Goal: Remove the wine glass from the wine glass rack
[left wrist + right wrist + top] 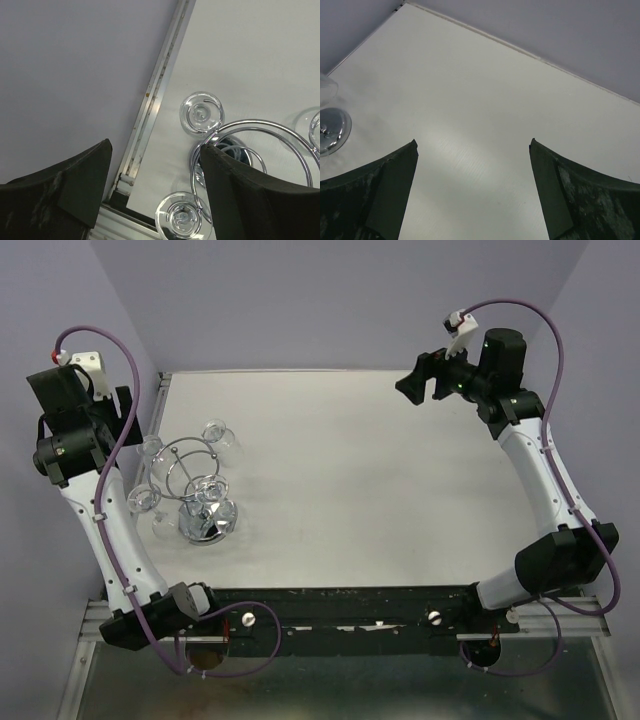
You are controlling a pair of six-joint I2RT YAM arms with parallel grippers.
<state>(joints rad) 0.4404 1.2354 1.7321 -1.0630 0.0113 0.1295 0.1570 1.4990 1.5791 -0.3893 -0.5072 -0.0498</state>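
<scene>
The wine glass rack [205, 502] stands at the table's left side, a chrome stand with a mirror base [207, 520] and looped rings [260, 145]. Several clear wine glasses hang from the rings. In the left wrist view I look down on two round glass feet, one wine glass [201, 113] farther off and another [180, 218] low between my fingers. My left gripper [155, 150] hovers open above the rack's left edge, holding nothing; its right finger [240, 190] overlaps a ring in view. It shows as a dark block [126, 412] from above. My right gripper [412, 388] is open, raised at the far right.
A metal rail [150, 105] runs along the table's left edge against the purple wall [40, 300]. In the right wrist view, the right gripper [473, 145] looks over bare white table [480, 100], with the rack's base [332, 131] at the left border.
</scene>
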